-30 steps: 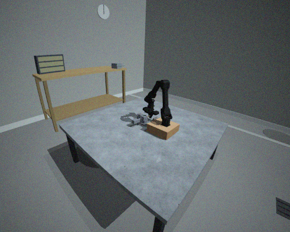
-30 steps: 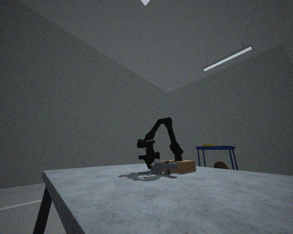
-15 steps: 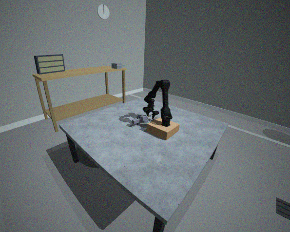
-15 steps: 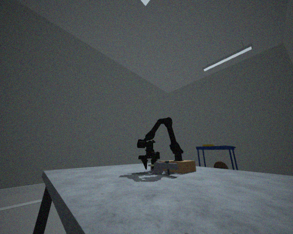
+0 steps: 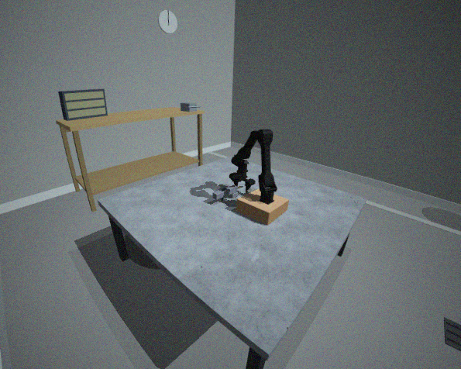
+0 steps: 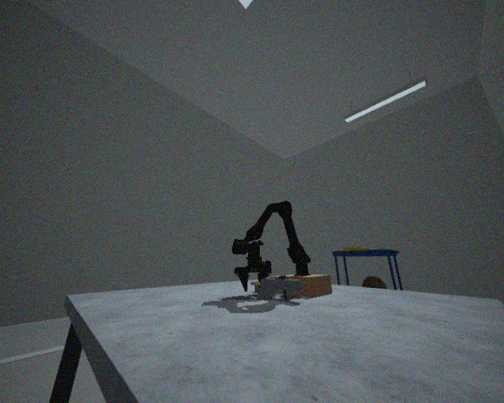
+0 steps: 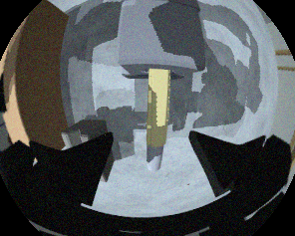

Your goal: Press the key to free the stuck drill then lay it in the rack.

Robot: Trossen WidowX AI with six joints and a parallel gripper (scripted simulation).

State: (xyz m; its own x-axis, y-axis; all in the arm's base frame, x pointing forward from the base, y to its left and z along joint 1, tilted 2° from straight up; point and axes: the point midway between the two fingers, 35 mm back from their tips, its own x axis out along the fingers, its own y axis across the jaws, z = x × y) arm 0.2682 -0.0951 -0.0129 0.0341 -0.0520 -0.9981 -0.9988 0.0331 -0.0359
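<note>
In the wrist view a yellow drill with a grey tip sticks out of a grey block toward me, lying just over the grey table. My gripper is open. One dark finger stands on each side of the drill's tip without touching it. In the top and exterior views the gripper points down over small grey fixture parts beside the arm's base. I cannot tell the key or the rack apart among these grey parts.
The arm stands on a wooden block on the grey table. A wooden shelf bench with a slatted panel and a small grey box stands at the back wall. A blue stand is behind.
</note>
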